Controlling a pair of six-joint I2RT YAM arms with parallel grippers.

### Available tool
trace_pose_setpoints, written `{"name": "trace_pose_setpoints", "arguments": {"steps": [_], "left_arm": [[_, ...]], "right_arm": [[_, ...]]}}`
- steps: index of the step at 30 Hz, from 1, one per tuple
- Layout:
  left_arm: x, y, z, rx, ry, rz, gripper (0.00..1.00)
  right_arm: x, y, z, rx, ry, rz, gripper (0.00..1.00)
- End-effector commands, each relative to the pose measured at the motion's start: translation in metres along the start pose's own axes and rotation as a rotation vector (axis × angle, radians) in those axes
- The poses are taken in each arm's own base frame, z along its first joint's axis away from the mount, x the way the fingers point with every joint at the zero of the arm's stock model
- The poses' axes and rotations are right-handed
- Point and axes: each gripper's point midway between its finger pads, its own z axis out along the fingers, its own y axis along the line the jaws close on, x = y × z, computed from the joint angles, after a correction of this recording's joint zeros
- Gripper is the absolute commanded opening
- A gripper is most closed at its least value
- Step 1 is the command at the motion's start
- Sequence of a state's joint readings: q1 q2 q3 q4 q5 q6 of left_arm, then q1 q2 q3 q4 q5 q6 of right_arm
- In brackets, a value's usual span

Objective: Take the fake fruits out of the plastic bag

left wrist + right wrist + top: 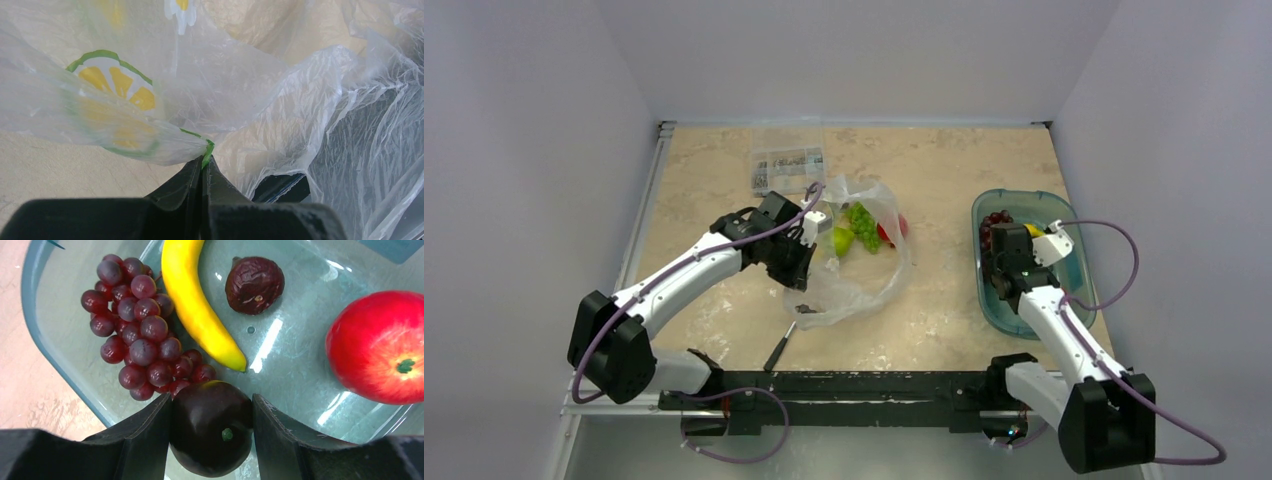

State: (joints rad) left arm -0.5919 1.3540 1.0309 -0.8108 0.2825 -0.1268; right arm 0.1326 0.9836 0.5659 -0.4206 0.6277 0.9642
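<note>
Right of frame, the right gripper (211,407) is clasping the dark plum (210,440) low over the bin (295,360), perhaps touching; the left gripper (204,167) is pinching the plastic bag (280,100), green grapes (861,226) lying just right.

Bright, even light from above, shadows soft. Glare streaks the teal tub (310,270) beside the banana (197,305). The plastic bag (310,100) blurs where it folds nearest the lens.

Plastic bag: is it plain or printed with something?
Clear plastic bag, printed with green-rimmed yellow citrus slices and a white daisy; the left wrist view shows it best.
</note>
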Motion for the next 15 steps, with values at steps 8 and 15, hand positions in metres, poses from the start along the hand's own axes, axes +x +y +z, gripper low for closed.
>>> {"name": "trace_pose_setpoints", "arguments": {"steps": [8, 15], "left_arm": [[-0.016, -0.006, -0.016, -0.001, -0.078, 0.038, 0.00], [-0.017, -0.007, -0.017, 0.004, -0.083, 0.042, 0.00]], "right_arm": [[0.026, -0.023, 0.012, 0.181, 0.090, 0.065, 0.19], [0.022, -0.010, 0.011, 0.120, 0.092, 0.052, 0.54]]}}
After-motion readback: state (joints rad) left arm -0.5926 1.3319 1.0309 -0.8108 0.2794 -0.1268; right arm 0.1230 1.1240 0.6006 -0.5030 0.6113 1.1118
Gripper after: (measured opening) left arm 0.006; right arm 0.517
